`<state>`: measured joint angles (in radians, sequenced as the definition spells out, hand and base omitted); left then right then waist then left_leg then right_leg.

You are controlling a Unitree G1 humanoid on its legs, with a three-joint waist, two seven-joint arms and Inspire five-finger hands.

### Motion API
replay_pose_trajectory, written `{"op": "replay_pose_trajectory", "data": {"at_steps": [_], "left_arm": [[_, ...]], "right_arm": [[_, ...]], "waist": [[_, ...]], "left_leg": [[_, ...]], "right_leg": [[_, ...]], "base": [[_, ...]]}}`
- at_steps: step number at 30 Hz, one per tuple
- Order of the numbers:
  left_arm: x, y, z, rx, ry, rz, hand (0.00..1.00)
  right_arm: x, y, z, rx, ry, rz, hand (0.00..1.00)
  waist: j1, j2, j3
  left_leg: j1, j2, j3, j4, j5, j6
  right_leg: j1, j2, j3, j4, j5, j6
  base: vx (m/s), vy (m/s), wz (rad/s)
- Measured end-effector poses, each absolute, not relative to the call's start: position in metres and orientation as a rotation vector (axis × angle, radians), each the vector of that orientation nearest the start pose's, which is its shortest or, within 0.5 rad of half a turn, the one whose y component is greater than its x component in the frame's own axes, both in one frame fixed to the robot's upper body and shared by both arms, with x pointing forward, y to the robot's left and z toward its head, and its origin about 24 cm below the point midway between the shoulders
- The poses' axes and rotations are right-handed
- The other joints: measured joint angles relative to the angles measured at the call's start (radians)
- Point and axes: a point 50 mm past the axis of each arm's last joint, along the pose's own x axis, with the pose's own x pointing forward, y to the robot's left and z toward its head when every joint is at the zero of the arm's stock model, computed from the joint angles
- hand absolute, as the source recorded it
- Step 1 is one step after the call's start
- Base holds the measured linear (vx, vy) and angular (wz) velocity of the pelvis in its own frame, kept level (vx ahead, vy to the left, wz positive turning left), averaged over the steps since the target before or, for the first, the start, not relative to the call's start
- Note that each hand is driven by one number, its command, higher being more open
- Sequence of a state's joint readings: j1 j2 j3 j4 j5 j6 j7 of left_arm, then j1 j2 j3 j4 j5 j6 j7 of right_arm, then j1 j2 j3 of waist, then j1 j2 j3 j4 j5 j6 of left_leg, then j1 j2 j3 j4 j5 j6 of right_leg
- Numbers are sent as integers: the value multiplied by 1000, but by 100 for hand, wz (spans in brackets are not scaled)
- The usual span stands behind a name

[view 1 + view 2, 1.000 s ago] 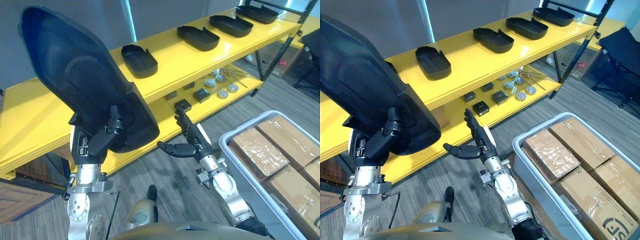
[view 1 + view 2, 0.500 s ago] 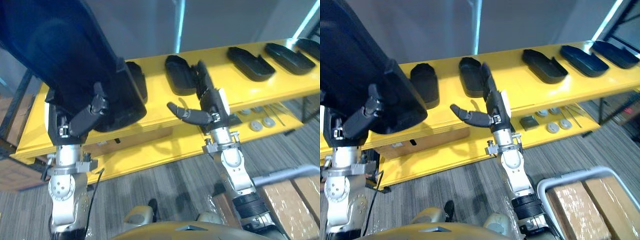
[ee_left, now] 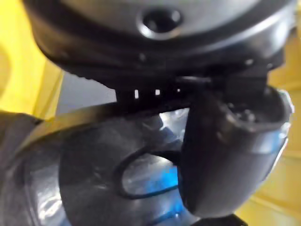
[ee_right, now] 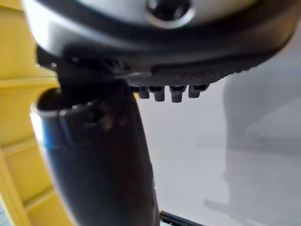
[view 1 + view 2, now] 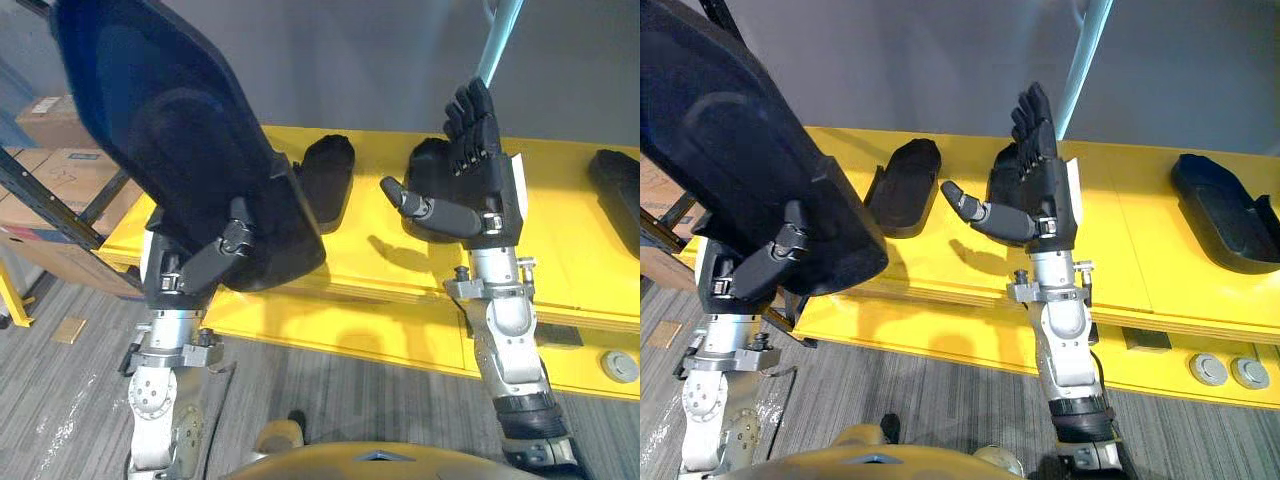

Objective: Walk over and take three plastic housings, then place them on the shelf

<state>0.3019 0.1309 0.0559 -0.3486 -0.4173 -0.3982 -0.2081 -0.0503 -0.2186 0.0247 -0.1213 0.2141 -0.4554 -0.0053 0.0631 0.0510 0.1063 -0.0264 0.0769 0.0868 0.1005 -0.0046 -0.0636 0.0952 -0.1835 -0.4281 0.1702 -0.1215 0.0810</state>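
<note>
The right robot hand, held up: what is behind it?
A black housing lies on the yellow shelf behind the right robot hand. The hand covers most of it, so its full shape is hidden.

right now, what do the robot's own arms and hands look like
The left arm and right arm are silver-grey metal with rounded, bolted joints; the right one carries a black cuff lower down. The left hand and right hand are dark, with segmented fingers and a thumb on a blocky palm. A white strip runs along the right hand's outer edge.
</note>
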Motion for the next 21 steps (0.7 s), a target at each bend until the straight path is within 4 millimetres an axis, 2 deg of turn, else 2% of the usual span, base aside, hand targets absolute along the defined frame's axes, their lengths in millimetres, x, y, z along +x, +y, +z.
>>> {"op": "replay_pose_trajectory", "data": {"at_steps": [7, 9, 12, 13, 14, 15, 16, 17, 18, 19, 20, 21], "left_arm": [[179, 194, 94, -197, -448, -53, 0], [174, 196, 88, -222, -416, -9, 0], [174, 195, 78, -246, -378, 26, 0], [175, 195, 75, -245, -366, 33, 0], [177, 193, 70, -255, -344, 36, 0], [179, 189, 65, -260, -322, 36, 0], [181, 186, 60, -250, -299, 34, 0], [182, 181, 51, -254, -257, 37, 0], [184, 179, 47, -256, -239, 39, 0], [186, 176, 42, -242, -216, 46, 0], [187, 176, 41, -240, -210, 52, 0], [187, 174, 41, -248, -212, 60, 0]], "right_arm": [[229, -172, 100, 117, -504, 38, 100], [228, -166, 96, 158, -484, 81, 100], [229, -163, 92, 145, -462, 117, 100], [229, -162, 91, 141, -459, 129, 100], [229, -161, 92, 134, -464, 147, 100], [231, -162, 95, 131, -474, 151, 100], [231, -163, 95, 126, -478, 153, 100], [232, -165, 96, 126, -481, 148, 100], [232, -167, 98, 135, -490, 145, 100], [234, -169, 102, 170, -518, 135, 100], [235, -170, 104, 188, -535, 132, 100], [237, -174, 107, 216, -570, 115, 100]], "waist": [[-28, 1, 1], [-28, 9, 9], [-19, 15, 38], [-18, 12, 40], [-31, -19, 60], [-42, -45, 81], [-43, -37, 83], [-47, -47, 90], [-49, -49, 91], [-56, -48, 91], [-59, -44, 89], [-71, -2, 79]], "left_leg": [[33, -14, 36, -51, 14, 4], [-6, -11, 34, 28, -21, 6], [-41, -4, 27, 106, -33, 1], [-52, -11, 26, 113, -23, -1], [-81, -57, 3, 129, 36, -11], [-125, -35, 5, 232, 13, 42], [-145, 23, 10, 305, 8, 33], [-151, 96, 22, 353, 24, 9], [-149, 120, 25, 360, 32, 3], [-144, 148, 27, 368, 49, 0], [-139, 156, 21, 367, 54, -2], [-130, 176, 12, 365, 64, -16]], "right_leg": [[-9, -7, 51, -19, 11, 16], [-25, -7, 69, -11, 11, 17], [-33, -14, 78, -1, 4, 8], [-39, -25, 76, 6, 3, 6], [-42, -86, 50, 22, 5, 10], [-41, -125, 38, 36, 14, 25], [-36, -143, 35, 48, 17, 30], [-36, -183, 39, 68, 20, 35], [-40, -210, 46, 78, 22, 41], [-52, -263, 64, 93, 34, 70], [-62, -284, 76, 98, 40, 94], [-77, -319, 100, 101, 55, 139]], "base": [[-7, 24, -17], [-54, 31, -18], [-60, 26, -7], [-111, 106, 26], [-90, 117, 47], [-119, 149, 49], [-85, 167, 26], [-69, 209, 6], [-11, 317, -1], [8, 300, -8], [2, 528, -10], [-12, 509, -5]]}}
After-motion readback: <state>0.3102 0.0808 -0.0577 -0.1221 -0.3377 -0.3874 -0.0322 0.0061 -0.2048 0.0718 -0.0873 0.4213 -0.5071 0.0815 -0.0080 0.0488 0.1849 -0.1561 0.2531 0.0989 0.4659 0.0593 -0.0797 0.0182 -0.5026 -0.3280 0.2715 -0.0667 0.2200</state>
